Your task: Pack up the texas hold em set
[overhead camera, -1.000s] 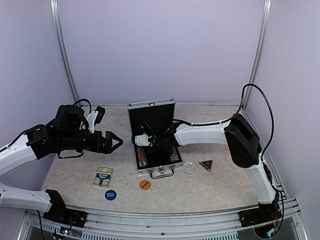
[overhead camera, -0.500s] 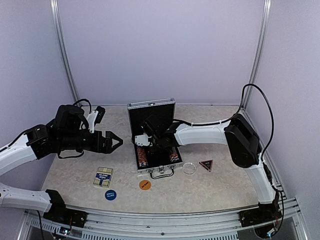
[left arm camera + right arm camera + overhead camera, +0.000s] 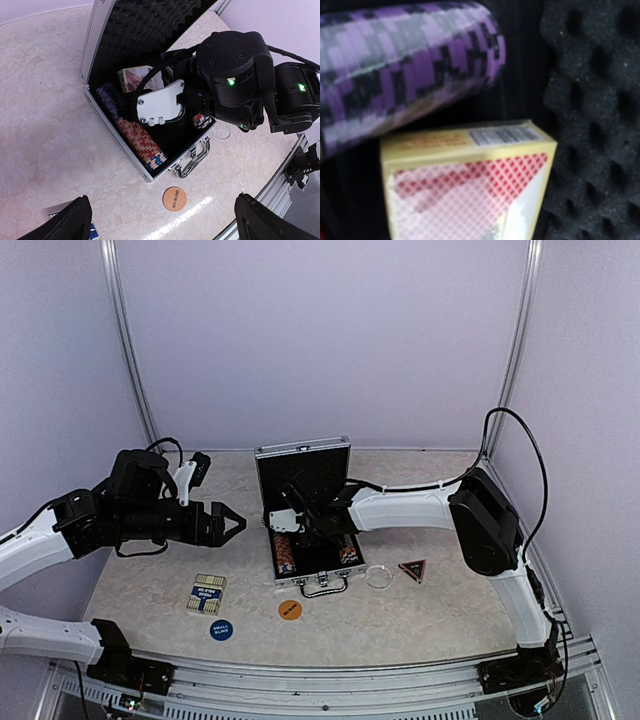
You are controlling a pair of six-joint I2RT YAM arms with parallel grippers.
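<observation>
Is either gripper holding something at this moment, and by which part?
The left gripper is open and empty. The right gripper is inside the silver aluminium briefcase by the red-backed card deck; whether it grips that deck cannot be told.

Closed booth, seen from the top camera.

- Back wall (image 3: 320, 340) at 12 o'clock: plain, matte, pale lilac.
- Left wall (image 3: 50, 360) at 9 o'clock and right wall (image 3: 590, 390) at 3 o'clock: same colour, both bare.
- Silver metal post (image 3: 125, 340) in the corner at 11 o'clock. A second post (image 3: 520, 330) stands in the corner at 1 o'clock. Both appear to lean slightly.
- Bench (image 3: 440, 615): beige top with faint marbled veining, reaching the walls on three sides.
- Slotted aluminium rail (image 3: 350, 690) runs along the bench edge at 6 o'clock.
- Light is soft and even, and shadows on the bench are weak.
- Left wrist view: a bright glare patch (image 3: 200, 210) on the bench top near its front edge.
</observation>
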